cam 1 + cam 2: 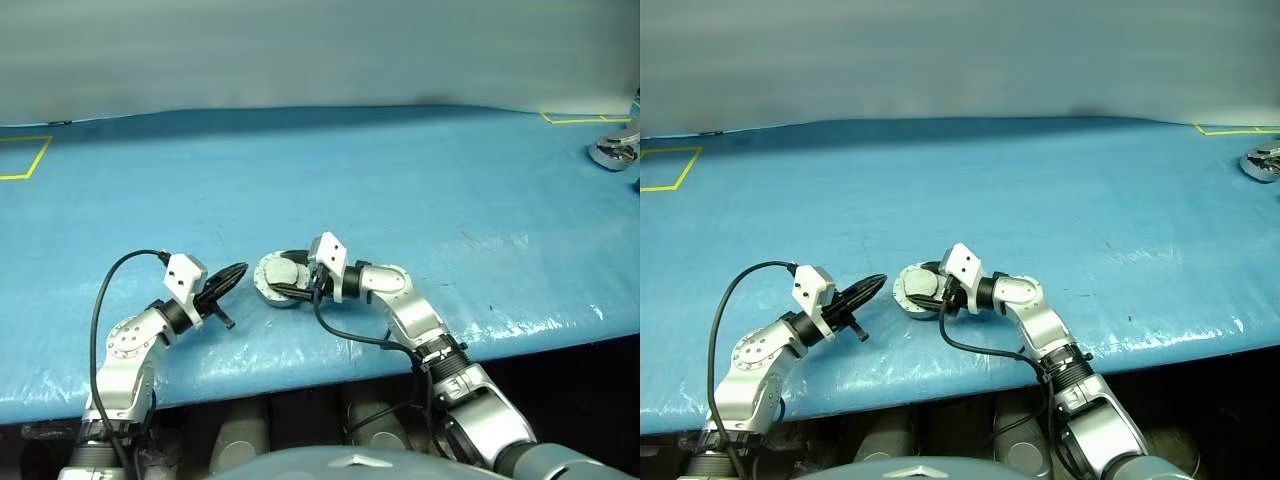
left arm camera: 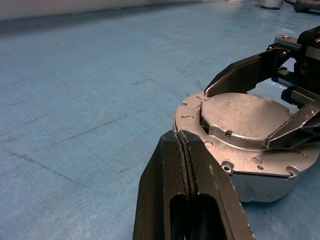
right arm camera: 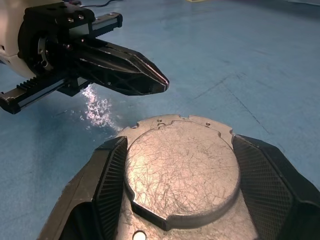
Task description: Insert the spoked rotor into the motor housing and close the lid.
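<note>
Motor housing sits on the blue table cover, low and just left of centre in the head views, with the lid down flat over its top. From about 3 o'clock the right gripper reaches across it, its two black fingers spread wide and set against opposite edges of the lid. At about 9 o'clock of the housing, just beside it but apart, the left gripper points toward it with its fingers pressed together on nothing.
</note>
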Available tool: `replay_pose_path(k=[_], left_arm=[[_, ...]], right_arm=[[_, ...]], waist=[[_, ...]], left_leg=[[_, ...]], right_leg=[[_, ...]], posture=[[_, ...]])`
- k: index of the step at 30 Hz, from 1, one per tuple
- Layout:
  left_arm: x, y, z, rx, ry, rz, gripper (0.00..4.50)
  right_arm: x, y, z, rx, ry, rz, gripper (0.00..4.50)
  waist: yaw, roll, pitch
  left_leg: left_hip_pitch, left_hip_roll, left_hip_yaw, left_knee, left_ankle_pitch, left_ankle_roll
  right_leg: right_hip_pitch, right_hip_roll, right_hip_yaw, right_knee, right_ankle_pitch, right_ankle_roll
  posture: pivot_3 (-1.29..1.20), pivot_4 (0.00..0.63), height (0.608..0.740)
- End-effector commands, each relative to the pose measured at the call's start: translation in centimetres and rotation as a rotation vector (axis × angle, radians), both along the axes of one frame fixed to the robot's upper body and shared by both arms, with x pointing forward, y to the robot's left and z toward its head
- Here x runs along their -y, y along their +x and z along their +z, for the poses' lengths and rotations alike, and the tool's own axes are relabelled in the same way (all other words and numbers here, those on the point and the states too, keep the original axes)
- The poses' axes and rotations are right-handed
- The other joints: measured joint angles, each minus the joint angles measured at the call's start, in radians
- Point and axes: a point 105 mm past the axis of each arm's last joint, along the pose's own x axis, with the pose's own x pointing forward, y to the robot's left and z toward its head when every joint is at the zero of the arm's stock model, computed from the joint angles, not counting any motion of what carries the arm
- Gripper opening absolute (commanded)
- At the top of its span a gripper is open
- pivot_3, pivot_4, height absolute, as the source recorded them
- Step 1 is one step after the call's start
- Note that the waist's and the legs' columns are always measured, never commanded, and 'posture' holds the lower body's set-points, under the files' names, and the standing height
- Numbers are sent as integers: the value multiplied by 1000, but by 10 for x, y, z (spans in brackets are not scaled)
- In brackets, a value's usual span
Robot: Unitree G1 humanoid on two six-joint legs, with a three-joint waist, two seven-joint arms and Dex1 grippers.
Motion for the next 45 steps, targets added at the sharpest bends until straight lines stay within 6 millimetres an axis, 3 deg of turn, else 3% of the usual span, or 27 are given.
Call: replay_pose_path(k=[1,9,15,21,27,33,45], left_arm=[[2,1,8,42,-6,-2,0],[2,0,7,36,-11,0,0],[2,0,7,36,-9,-1,0],[2,0,7,36,-7,1,0],[1,0,8,38,-4,3,0],[1,1,7,34,-1,3,0],[1,1,7,37,2,10,0]], right_arm=[[12,1,-27,-23,-120,-36,2984],[21,10,-37,24,-197,-100,2984],[18,13,-28,-9,-100,-129,2984],[13,3,-26,-44,-77,-48,2984],[2,-3,2,-131,141,-21,2984],[-1,-2,12,-99,154,-24,2984],[2,0,-1,-47,45,-34,2984]], waist=[[-1,0,0],[-3,0,-1],[-3,0,-2],[-3,0,-2],[0,0,-2],[-1,0,-1],[-2,0,-1]], left_leg=[[0,0,0,0,0,0],[3,0,0,2,0,0],[3,0,0,2,0,0],[3,0,0,1,0,0],[0,0,0,-1,-1,-2],[0,0,0,-7,-2,-2],[0,0,0,-10,-2,-2]], right_leg=[[0,0,0,0,0,0],[2,0,0,1,0,0],[2,0,0,1,0,0],[2,0,0,0,0,0],[-1,0,0,-1,-2,-1],[-4,0,0,-1,-5,-1],[-4,0,0,-1,-6,-1]], posture=[[0,150,740],[0,150,740],[0,150,740],[0,150,740],[0,150,740],[0,150,740],[0,150,740]])
